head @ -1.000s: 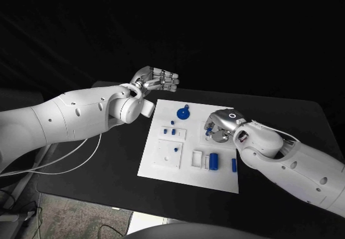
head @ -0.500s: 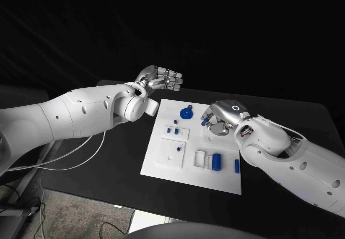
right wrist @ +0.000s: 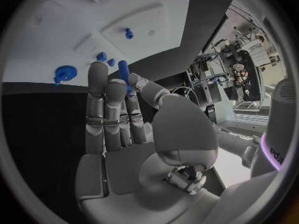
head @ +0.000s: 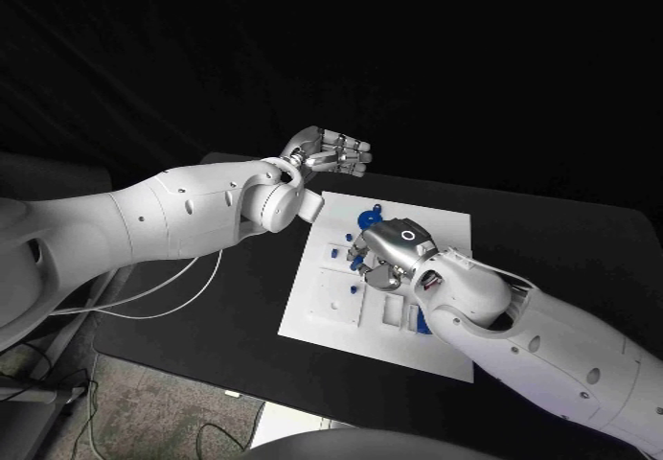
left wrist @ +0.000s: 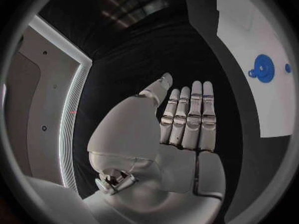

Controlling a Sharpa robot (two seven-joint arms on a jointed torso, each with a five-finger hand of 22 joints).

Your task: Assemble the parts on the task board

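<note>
while over the task board (head: 440,230), right hand (head: 383,259) with blue part (right wrist: 123,69)

Task board (head: 311,311) partly behind right arm (head: 553,350)

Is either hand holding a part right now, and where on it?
The right hand pinches a small blue peg by its upper end between fingertips; its lower end sticks out. The left hand holds nothing, fingers straight.
</note>
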